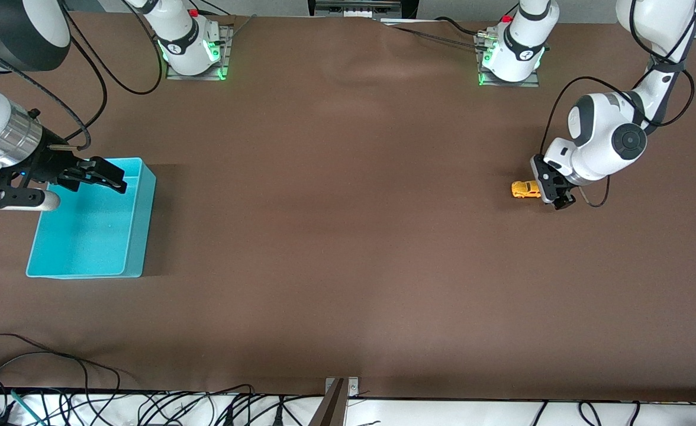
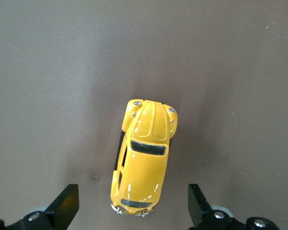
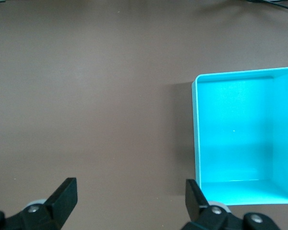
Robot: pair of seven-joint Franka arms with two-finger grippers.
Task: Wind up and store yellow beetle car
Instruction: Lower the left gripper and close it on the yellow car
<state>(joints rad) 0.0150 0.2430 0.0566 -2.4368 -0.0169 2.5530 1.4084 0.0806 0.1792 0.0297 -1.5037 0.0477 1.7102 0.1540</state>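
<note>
The yellow beetle car (image 2: 144,163), glossy with dark windows, is seen between the left pincer's (image 2: 133,206) spread fingers; the right pincer (image 3: 130,201) is likewise spread.

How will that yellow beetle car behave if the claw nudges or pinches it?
The yellow beetle car stands on its wheels on the table, so a nudge will probably roll it. Its rounded glossy shell looks rigid but may slip between the open left claw's fingers.

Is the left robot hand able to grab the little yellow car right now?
Probably yes: the left gripper hangs open right by the yellow car, nothing blocking it.
</note>
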